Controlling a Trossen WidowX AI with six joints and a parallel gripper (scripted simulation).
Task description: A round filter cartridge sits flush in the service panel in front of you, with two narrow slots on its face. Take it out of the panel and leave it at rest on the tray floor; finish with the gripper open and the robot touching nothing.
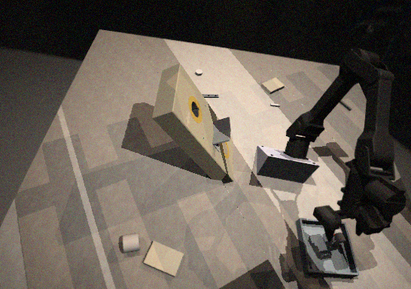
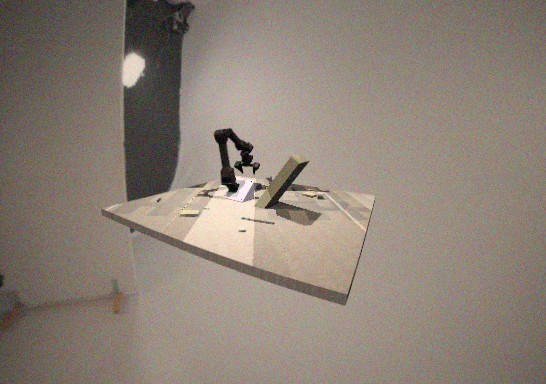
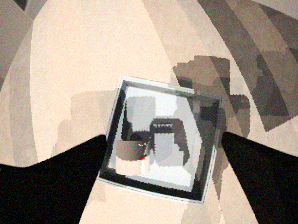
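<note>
The tilted beige service panel (image 1: 183, 93) (image 2: 287, 180) has a yellow-ringed round opening (image 1: 195, 109) that looks dark and empty. A pale round cartridge (image 3: 132, 166) with a small red mark lies inside the grey tray (image 1: 304, 247) (image 3: 170, 87), near one corner; whether it is upright or on its side I cannot tell. In the top view it is mostly hidden behind a finger. My gripper (image 1: 347, 235) (image 2: 247, 170) (image 3: 164, 139) is open and empty above the tray, its fingers appearing either side of the tray in the wrist view. It touches nothing that I can see.
A grey flap (image 1: 221, 135) sticks out from the panel, partly covering a second yellow ring (image 1: 226, 150). A white wedge (image 1: 287, 168) (image 2: 242, 190) stands between panel and arm. A white cylinder (image 1: 131, 242) and a cream block (image 1: 163, 259) lie at the front left; another block (image 1: 272, 85) lies farther back.
</note>
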